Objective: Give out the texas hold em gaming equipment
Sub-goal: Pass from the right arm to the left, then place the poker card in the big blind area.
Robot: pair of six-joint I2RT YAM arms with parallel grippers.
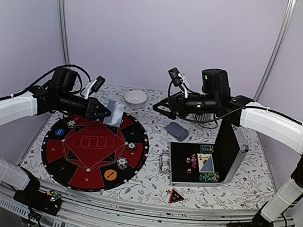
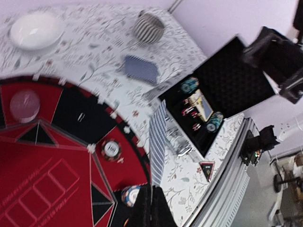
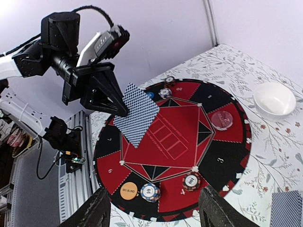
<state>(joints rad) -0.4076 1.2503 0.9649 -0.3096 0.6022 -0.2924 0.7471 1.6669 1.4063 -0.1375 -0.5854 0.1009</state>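
Tablecloth (image 1: 141, 188), leaf-printed, under red-black mat (image 1: 95, 145); left hand (image 1: 108, 114) tight on card (image 1: 116, 113), right hand (image 3: 155, 191) apart.

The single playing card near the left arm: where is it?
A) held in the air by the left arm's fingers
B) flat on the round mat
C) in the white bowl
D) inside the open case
A: the left fingers pinch the card by one edge, clear of the mat.

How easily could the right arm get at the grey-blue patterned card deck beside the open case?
Probably yes: the grey-blue card deck lies uncovered near the open, empty right gripper, nothing between.
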